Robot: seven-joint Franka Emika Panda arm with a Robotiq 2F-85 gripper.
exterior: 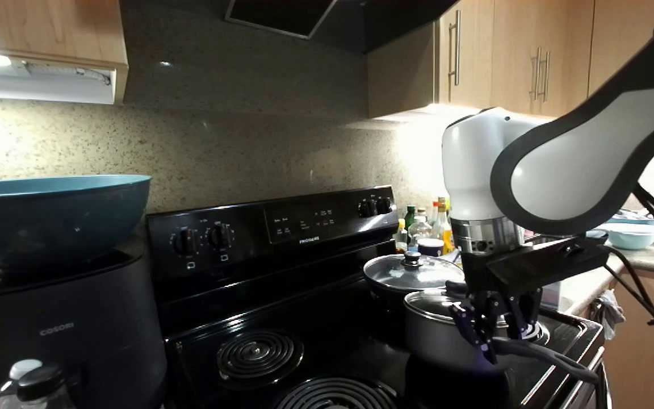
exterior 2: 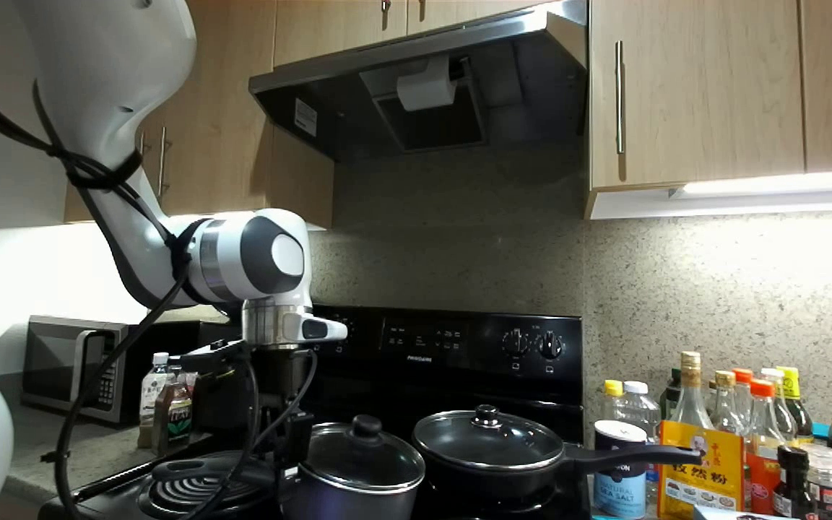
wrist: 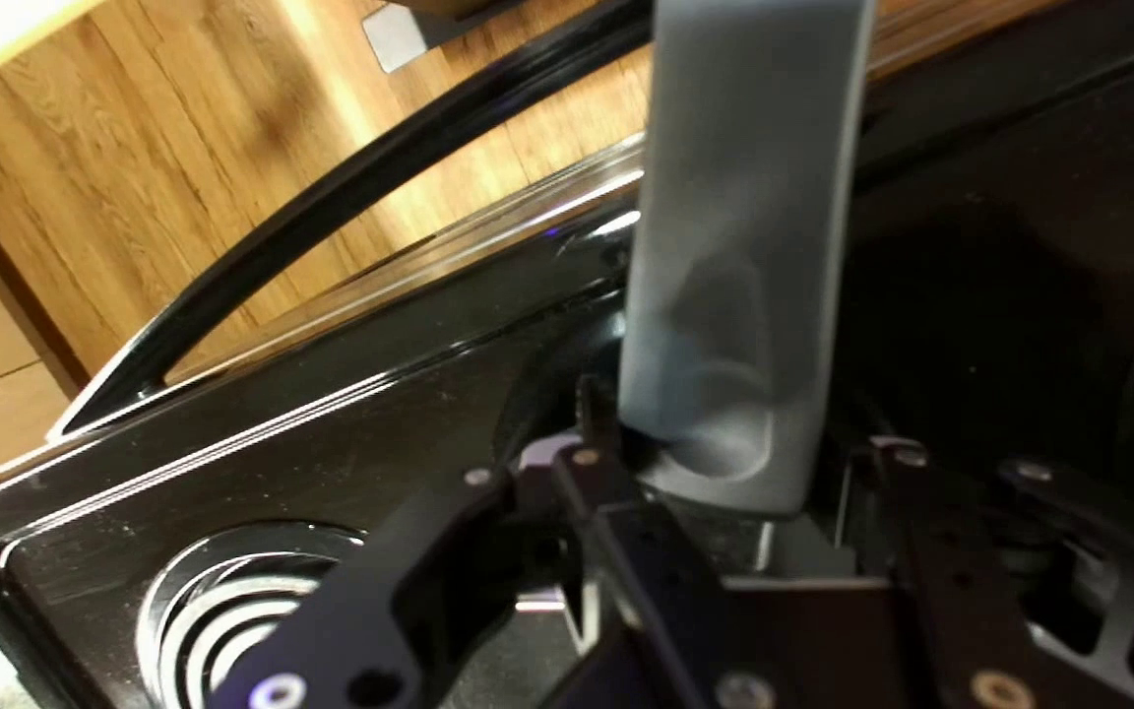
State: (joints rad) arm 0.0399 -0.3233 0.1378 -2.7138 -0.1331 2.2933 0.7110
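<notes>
A grey saucepan (exterior: 437,343) with a glass lid (exterior: 432,301) stands on the black stove; it also shows in an exterior view (exterior 2: 358,502). Its long dark handle (exterior: 551,357) points toward the stove's front edge. My gripper (exterior: 504,343) points down beside the saucepan's wall, at the root of the handle. In the wrist view the handle (wrist: 739,246) lies between my two fingers (wrist: 746,448). The fingers stand apart, and contact with the handle cannot be told. The saucepan's body is mostly hidden there.
A lidded frying pan (exterior: 389,284) stands behind the saucepan, its handle (exterior 2: 633,456) toward the bottles (exterior 2: 690,393). Coil burners (exterior: 259,352) lie on the stove. An air fryer (exterior: 66,335) bears a blue bowl (exterior: 60,218). A range hood (exterior 2: 423,87) hangs above. The oven handle (wrist: 400,187) runs along the front.
</notes>
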